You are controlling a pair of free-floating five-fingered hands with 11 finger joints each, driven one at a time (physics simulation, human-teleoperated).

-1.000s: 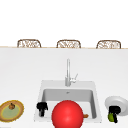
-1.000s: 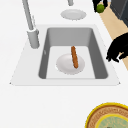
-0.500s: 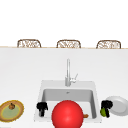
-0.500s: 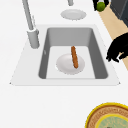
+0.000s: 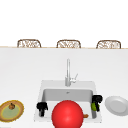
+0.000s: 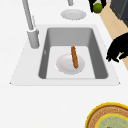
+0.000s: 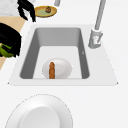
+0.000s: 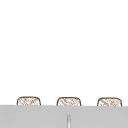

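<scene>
A sausage [image 6: 74,57] lies on a plate [image 6: 65,67] in the sink [image 6: 100,62].

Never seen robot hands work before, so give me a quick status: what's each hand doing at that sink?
Right hand curled round a green fruit at the sink's right rim. Left hand idle at left rim. Red ball in front.

White counter [image 5: 30,70] carries the sink [image 5: 67,87]. Faucet [image 5: 68,72] just behind the basin. White plate [image 5: 116,105] right of sink, yellow-rimmed plate [image 5: 11,110] left of sink. Small white plate [image 6: 70,64] with sausage [image 6: 74,56] inside sink.
</scene>
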